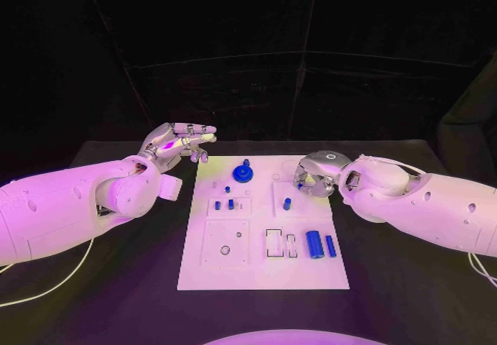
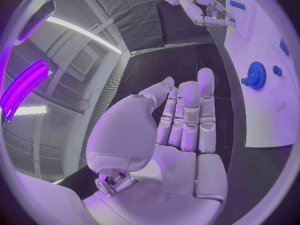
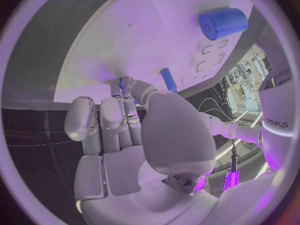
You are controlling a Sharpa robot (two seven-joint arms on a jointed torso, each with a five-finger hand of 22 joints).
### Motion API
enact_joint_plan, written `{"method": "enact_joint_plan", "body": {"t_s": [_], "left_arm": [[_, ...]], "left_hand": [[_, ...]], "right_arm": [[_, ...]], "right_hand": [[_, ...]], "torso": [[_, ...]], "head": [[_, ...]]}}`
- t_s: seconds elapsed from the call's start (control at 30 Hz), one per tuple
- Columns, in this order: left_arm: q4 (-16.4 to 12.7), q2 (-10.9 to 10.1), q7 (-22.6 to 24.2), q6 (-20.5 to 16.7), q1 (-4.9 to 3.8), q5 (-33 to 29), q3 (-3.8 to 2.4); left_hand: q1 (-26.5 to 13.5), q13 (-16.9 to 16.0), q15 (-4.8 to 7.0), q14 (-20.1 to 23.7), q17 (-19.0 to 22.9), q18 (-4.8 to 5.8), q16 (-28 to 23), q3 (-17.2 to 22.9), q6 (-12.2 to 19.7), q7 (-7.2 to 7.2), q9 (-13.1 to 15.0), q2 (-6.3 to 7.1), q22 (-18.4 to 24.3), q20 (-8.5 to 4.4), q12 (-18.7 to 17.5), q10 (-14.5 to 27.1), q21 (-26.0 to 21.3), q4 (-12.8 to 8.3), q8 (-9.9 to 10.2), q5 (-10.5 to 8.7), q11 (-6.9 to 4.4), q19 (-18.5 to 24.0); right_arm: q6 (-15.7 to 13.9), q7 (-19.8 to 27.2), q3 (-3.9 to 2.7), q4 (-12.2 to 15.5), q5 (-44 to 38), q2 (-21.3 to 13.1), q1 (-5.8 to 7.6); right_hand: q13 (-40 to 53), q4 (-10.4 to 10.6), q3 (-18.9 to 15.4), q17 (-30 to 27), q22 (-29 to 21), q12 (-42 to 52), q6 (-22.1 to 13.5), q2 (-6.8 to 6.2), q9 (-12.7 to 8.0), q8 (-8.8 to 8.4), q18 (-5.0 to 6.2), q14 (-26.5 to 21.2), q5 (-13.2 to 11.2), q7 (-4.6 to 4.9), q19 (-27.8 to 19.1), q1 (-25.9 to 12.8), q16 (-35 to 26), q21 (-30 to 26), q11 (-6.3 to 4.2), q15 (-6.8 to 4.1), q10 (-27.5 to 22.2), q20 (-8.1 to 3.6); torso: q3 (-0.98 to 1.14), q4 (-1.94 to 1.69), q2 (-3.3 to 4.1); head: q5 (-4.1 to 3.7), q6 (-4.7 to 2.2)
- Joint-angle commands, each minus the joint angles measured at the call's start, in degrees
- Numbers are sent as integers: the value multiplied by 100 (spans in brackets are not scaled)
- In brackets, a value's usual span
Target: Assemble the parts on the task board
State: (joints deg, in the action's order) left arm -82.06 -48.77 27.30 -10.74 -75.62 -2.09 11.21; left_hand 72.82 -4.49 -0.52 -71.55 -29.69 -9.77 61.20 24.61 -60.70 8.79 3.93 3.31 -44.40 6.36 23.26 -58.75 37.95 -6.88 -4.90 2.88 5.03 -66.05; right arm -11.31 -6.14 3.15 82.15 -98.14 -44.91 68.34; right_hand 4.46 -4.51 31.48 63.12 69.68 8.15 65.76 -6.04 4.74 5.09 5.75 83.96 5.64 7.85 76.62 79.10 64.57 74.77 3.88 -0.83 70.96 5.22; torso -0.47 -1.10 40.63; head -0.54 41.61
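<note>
White task board (image 1: 207, 269) lies in the middle of the black table (image 1: 414, 287), seen from my head. A blue gear (image 1: 243, 172) sits at its far end, small blue pegs (image 1: 224, 205) stand in the middle section, and a blue cylinder (image 1: 314, 243) with a thinner blue rod (image 1: 330, 246) lies near the right edge. My left hand (image 1: 178, 146) hovers beyond the board's far left corner, fingers loosely curled, holding nothing. My right hand (image 1: 316, 176) is over the board's right side; I cannot tell its grip from here.

Left wrist view: my left hand (image 2: 178, 130) shows fingers (image 2: 187, 110) straight and pressed side by side, empty; the gear (image 2: 256, 75) lies apart on the board.

Right wrist view: my right hand (image 3: 134, 135) has fingertips low over the board (image 3: 106, 45). A blue peg (image 3: 169, 80) stands just beside the thumb; whether it is pinched, I cannot tell.
</note>
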Motion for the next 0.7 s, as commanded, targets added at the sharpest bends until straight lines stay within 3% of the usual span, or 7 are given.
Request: {"method": "enact_joint_plan", "body": {"t_s": [0.03,0.23,0.47,0.7], "left_arm": [[-8,-4,6,78,-8,-34,-4],[11,-6,-1,71,-8,-34,-4],[36,-2,-7,67,-7,-34,-3],[59,5,-12,66,-7,-33,-3]], "left_hand": [[-19,5,1,58,5,-71,-33,-38,5,17,-9,-45,10,4,24,13,-33,8,-7,30,14,46],[-14,6,-1,68,26,-71,-47,-45,20,24,-11,-42,18,5,30,21,-45,4,0,30,16,49],[-10,8,-3,74,38,-71,-54,-51,36,32,-13,-41,26,7,36,27,-56,3,7,30,21,50],[-11,8,-4,76,42,-71,-57,-55,44,36,-14,-41,29,8,40,29,-61,4,10,30,24,50]], "right_arm": [[-166,-135,12,50,-179,-19,-13],[-368,-104,11,168,-166,-85,-15],[-808,6,9,274,-46,-165,-14],[-996,80,6,391,95,-282,-11]], "right_hand": [[-10,-1,35,0,8,20,37,59,3,32,-76,262,-35,-5,36,24,13,21,-32,-28,76,-10],[-13,-8,41,11,57,11,35,50,1,23,-86,264,-29,-5,62,18,37,60,-31,-30,65,-15],[-32,-38,82,23,114,-32,-2,31,-13,-24,-98,263,12,11,82,13,90,112,-12,-21,7,-17],[-34,-46,94,48,158,-39,-6,29,-16,-33,-108,265,19,15,106,13,123,146,-9,-18,1,-16]], "torso": [[2,8,-8],[1,3,-5],[-1,0,-2],[-9,-6,-9]], "head": [[0,-11],[-7,-14],[-17,-36],[-15,-33]]}}
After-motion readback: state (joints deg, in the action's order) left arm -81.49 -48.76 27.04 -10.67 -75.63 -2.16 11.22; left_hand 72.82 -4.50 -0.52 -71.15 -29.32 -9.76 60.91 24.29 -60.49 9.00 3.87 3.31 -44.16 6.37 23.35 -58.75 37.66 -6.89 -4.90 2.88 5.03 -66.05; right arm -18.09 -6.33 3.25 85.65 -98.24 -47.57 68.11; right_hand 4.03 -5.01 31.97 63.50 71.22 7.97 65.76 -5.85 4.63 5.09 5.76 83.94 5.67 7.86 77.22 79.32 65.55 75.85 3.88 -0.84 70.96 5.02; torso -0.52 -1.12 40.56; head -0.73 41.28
